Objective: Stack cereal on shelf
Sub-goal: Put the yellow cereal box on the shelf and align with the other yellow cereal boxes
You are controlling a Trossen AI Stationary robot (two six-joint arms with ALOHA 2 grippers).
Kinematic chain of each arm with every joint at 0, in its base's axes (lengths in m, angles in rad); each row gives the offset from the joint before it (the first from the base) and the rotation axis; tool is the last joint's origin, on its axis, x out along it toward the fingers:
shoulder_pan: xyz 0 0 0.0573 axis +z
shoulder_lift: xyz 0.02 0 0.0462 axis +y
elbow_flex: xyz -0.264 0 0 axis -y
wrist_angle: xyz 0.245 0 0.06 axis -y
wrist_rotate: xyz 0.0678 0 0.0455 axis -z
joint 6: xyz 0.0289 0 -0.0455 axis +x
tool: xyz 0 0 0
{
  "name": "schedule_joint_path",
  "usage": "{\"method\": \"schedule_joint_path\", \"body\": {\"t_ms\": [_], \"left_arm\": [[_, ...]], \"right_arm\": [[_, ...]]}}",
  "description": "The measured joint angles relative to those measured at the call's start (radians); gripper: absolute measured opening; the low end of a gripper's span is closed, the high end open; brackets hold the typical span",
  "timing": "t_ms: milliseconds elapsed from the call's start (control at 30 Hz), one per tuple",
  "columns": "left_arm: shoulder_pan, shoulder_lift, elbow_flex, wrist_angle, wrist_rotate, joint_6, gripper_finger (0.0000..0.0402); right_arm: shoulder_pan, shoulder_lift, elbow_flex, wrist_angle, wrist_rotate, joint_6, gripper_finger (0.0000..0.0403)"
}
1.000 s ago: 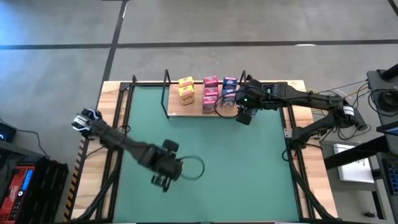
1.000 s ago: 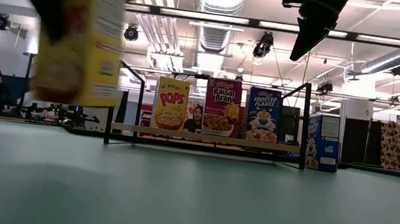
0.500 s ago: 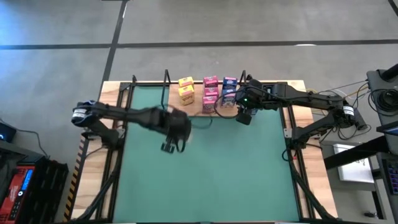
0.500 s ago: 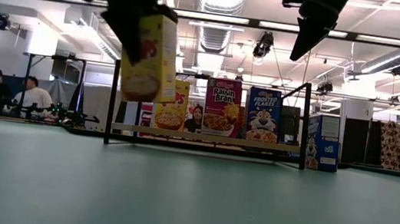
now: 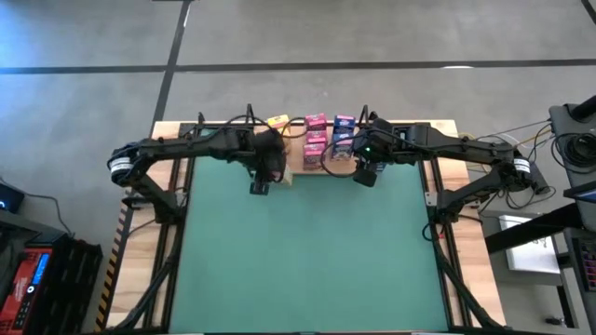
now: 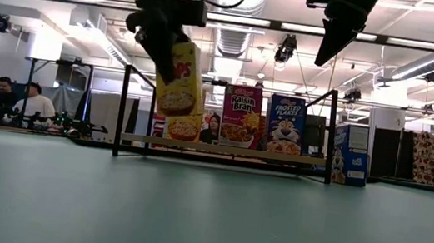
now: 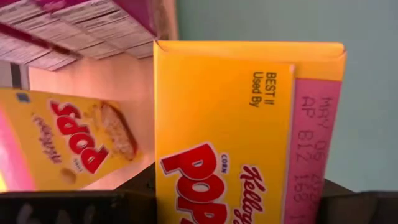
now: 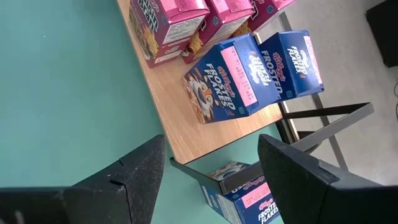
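Shelf near the top centre of the high view is carrying yellow, pink and blue boxes. The left gripper is clamping a yellow Pops box above its left end. The right gripper is hanging right of it, fingers apart.

Shelf along the desk's far edge, cereal boxes standing on it in rows, left gripper over the shelf's left end holding a Pops box above another, right gripper off the shelf's right end.
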Motion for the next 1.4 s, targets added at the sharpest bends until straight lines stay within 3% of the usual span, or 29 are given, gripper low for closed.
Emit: {"method": "schedule_joint_path", "body": {"t_ms": [1400], "left_arm": [[0.148, 0.057, -0.054, 0.106, 0.019, 0.021, 0.0139]], "right_arm": [[0.000, 0.000, 0.000, 0.000, 0.000, 0.000, 0.0244]]}}
